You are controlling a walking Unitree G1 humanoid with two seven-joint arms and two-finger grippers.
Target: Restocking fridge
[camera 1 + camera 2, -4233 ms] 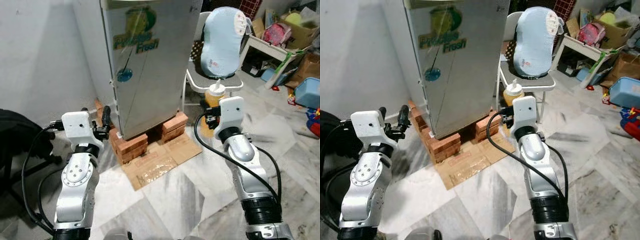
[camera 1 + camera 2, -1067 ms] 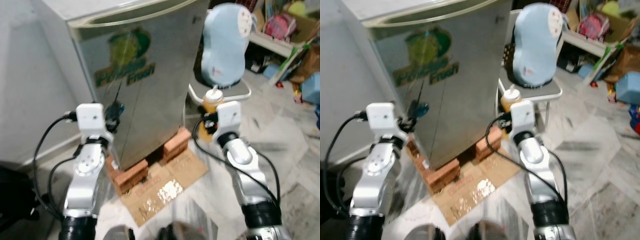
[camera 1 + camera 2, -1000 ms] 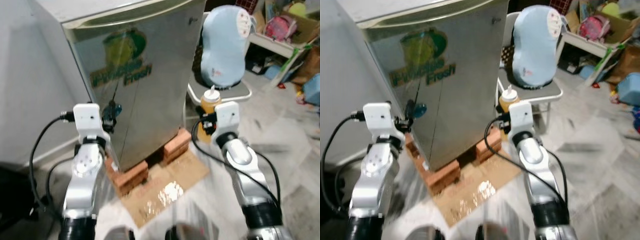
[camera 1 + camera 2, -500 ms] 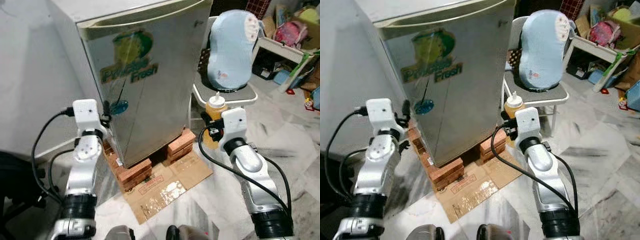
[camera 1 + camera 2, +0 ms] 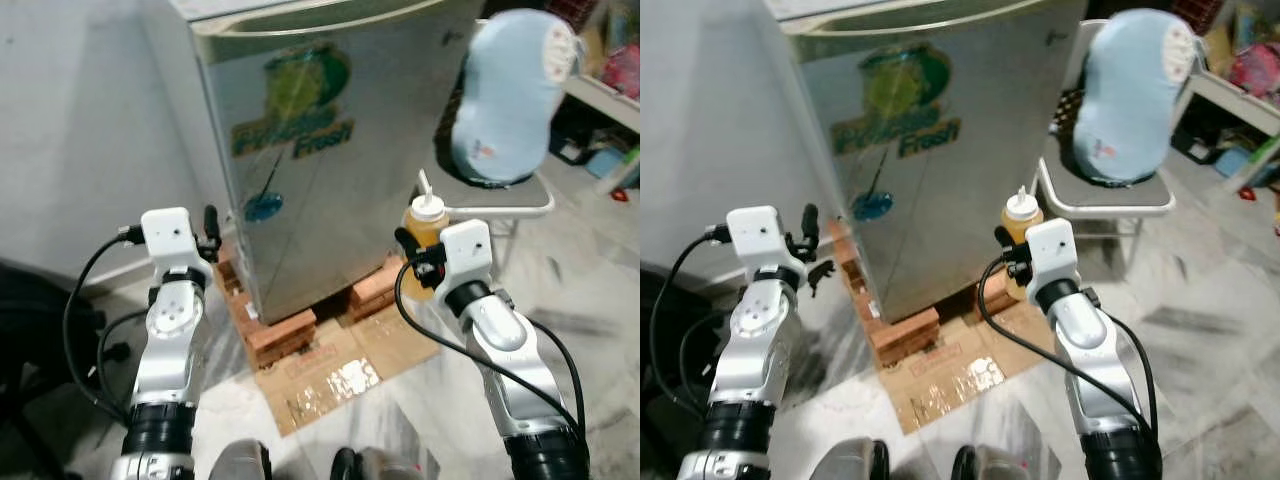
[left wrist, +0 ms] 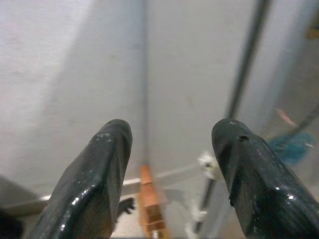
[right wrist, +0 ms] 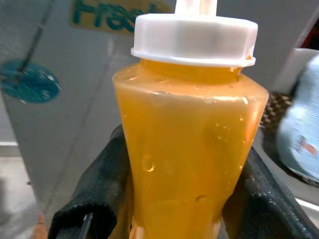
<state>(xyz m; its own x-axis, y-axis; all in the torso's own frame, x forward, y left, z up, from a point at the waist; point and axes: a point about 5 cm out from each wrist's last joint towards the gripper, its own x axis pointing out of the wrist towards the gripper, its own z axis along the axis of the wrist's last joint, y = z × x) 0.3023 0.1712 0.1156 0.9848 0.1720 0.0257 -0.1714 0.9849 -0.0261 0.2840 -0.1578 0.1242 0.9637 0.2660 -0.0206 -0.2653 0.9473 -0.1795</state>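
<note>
A small silver fridge [image 5: 300,150] with a green "Fresh" sticker stands closed on stacks of red bricks [image 5: 280,335]. My right gripper [image 5: 415,262] is shut on an orange squeeze bottle [image 7: 187,144] with a white cap, held upright to the right of the fridge front. My left gripper [image 5: 210,235] is open and empty, raised beside the fridge's left front edge, close to the hinge-side corner [image 6: 239,99]. Its two black fingers [image 6: 94,184] point at the gap between the white wall and the fridge side.
Flattened cardboard [image 5: 340,370] lies on the marble floor before the bricks. A chair [image 5: 500,195] with a pale blue cushion [image 5: 510,95] stands right of the fridge. A white wall [image 5: 90,120] is at the left, and a dark object [image 5: 25,330] sits low at the left edge.
The camera has swung, so the fridge sits more to the right in view. Both arms keep much the same pose, and the bottle stays in the right gripper.
</note>
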